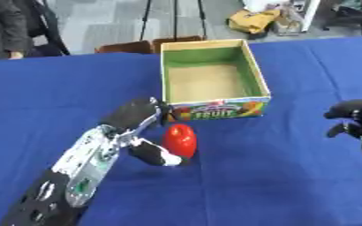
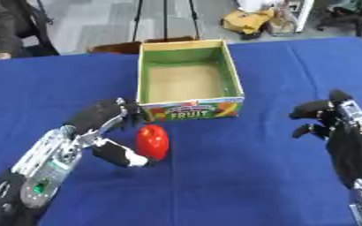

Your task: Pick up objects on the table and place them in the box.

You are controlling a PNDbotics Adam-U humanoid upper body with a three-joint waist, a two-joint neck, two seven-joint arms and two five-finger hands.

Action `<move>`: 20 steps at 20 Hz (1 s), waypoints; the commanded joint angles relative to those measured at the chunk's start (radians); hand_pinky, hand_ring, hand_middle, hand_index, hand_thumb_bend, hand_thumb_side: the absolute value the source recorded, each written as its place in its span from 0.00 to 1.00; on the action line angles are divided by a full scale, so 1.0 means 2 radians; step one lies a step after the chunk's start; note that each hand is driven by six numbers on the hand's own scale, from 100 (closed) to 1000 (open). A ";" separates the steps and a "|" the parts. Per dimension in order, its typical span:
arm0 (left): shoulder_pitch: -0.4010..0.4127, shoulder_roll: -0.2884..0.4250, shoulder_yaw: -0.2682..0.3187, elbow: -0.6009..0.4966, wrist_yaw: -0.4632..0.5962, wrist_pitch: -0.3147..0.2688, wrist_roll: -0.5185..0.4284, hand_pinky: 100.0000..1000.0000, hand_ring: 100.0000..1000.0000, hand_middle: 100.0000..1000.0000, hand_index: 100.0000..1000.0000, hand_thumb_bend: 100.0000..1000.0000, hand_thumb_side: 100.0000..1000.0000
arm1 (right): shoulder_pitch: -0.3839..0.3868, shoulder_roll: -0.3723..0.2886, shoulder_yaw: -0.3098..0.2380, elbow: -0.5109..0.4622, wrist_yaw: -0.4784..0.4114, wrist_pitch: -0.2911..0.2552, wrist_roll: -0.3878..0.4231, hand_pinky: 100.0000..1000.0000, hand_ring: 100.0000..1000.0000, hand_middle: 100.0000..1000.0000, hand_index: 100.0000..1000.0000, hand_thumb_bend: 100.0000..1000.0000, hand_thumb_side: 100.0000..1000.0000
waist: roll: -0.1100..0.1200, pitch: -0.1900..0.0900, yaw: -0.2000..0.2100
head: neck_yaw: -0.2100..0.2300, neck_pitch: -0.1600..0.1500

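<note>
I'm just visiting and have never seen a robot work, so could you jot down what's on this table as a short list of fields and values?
Surface: table under a blue cloth
Box: open cardboard fruit box, green inside, nothing visible in it
Object to move: red rounded object, upright on the cloth just in front of the box
Left hand: left hand around the red object, thumb by its base, fingers behind it; not lifted
Right hand: right hand off to the right, fingers curled, holding nothing
</note>
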 commanded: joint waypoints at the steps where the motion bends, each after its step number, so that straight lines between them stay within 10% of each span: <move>1: -0.016 -0.006 -0.003 0.020 -0.008 -0.004 0.005 0.45 0.36 0.41 0.70 0.72 0.47 | -0.004 -0.010 0.000 -0.008 0.000 -0.001 -0.001 0.39 0.62 0.54 0.55 0.00 0.97 | -0.001 -0.009 -0.001 | 0.001 -0.003; 13: -0.039 -0.033 -0.010 0.097 -0.028 -0.026 0.026 0.41 0.35 0.40 0.69 0.65 0.41 | -0.004 -0.009 0.001 -0.007 0.000 0.000 0.001 0.39 0.62 0.54 0.55 0.00 0.97 | 0.001 -0.008 -0.004 | 0.003 -0.004; 20: -0.039 -0.034 -0.009 0.110 -0.023 -0.024 0.027 0.31 0.29 0.37 0.66 0.34 0.27 | -0.004 -0.009 0.001 -0.007 0.001 0.001 0.002 0.39 0.61 0.54 0.55 0.00 0.97 | 0.001 -0.008 -0.003 | 0.003 -0.004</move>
